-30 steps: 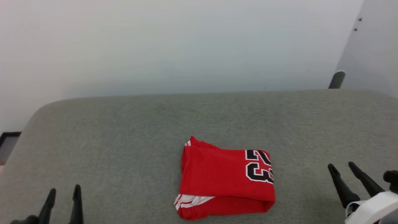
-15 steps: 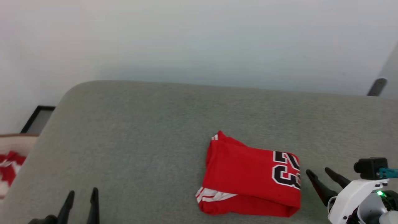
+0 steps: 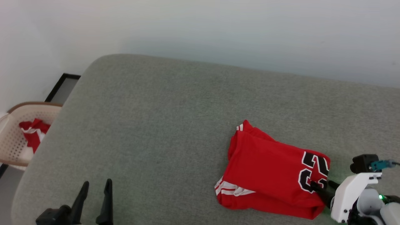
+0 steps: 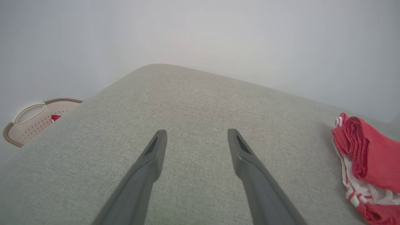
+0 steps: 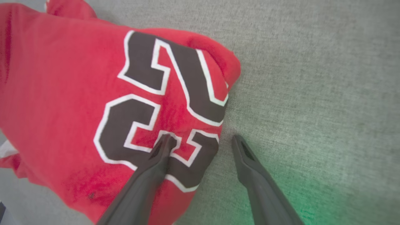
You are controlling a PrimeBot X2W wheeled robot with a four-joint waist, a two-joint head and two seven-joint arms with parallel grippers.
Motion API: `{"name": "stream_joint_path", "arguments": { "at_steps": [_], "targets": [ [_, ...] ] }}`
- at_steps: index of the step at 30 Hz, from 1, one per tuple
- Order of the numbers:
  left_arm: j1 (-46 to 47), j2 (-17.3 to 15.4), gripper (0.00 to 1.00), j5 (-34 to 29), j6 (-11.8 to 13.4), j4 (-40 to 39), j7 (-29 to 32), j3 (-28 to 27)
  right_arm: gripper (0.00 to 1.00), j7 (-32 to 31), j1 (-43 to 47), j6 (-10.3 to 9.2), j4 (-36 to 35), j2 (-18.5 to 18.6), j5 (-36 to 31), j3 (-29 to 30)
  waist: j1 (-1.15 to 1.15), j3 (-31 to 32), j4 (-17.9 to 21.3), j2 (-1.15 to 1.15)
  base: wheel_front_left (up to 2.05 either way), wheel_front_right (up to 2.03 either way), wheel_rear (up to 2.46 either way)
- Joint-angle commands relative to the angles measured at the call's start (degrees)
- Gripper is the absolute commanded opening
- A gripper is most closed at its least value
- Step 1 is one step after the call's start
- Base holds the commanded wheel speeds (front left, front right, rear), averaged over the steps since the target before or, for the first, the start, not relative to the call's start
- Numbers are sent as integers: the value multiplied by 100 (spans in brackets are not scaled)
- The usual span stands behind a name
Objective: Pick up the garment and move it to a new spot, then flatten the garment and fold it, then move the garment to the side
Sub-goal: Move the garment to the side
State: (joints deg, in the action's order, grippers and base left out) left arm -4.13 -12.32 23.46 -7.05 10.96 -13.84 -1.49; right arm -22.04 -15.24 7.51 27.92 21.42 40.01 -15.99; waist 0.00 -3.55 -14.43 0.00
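Observation:
The garment [image 3: 268, 168], a red jersey folded into a rough rectangle, lies on the grey cushioned surface [image 3: 156, 125] with its black-and-white lettering at the right end and white striped trim at the lower left. My right gripper [image 3: 322, 185] is open at that lettered end. In the right wrist view one finger [image 5: 156, 165] lies over the garment [image 5: 62, 93] on its lettering, and the other is over bare cushion beside its edge; the right gripper [image 5: 203, 137] holds nothing. My left gripper [image 3: 97, 184] is open low at the left, far from the garment [image 4: 372, 162]; nothing lies within the left gripper [image 4: 197, 132].
A beige perforated basket [image 3: 11, 147] stands on the floor off the surface's left end, with a red-and-white cloth [image 3: 32, 132] inside; the basket [image 4: 31, 120] also appears in the left wrist view. A pale wall runs behind. The surface's left corner is rounded.
The camera has swung left, bringing the basket into view. My right gripper has moved in from beside the garment to straddle its lettered right edge, still open.

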Motion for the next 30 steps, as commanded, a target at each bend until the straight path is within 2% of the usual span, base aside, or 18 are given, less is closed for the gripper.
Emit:
{"name": "stream_joint_path", "arguments": {
  "at_steps": [1,8,9,10,17,30],
  "targets": [
    [50,13,100,30,-6,12,-30,9,100,-97,-31,-4,85,-34,27,-13,0,-134,-130,0,0,0,0],
    [162,35,100,77,-20,143,-76,55,100,-761,-172,-6,667,-324,121,86,0,-228,-201,0,0,0,0],
    [160,37,100,84,-22,162,-81,61,42,-898,-178,-6,728,-372,143,51,0,-231,-206,0,0,0,0],
    [157,38,100,98,-23,182,-81,60,0,-995,-183,-5,742,-398,159,-42,0,-233,-204,0,0,0,0],
    [208,44,100,153,-29,318,-111,73,0,-987,-419,-7,728,-212,31,-81,0,-204,-177,0,0,0,0],
    [374,-65,100,43,-29,201,-126,128,0,-1123,-812,-6,-541,582,-214,-318,0,-127,152,0,0,0,0]
  ]
}}
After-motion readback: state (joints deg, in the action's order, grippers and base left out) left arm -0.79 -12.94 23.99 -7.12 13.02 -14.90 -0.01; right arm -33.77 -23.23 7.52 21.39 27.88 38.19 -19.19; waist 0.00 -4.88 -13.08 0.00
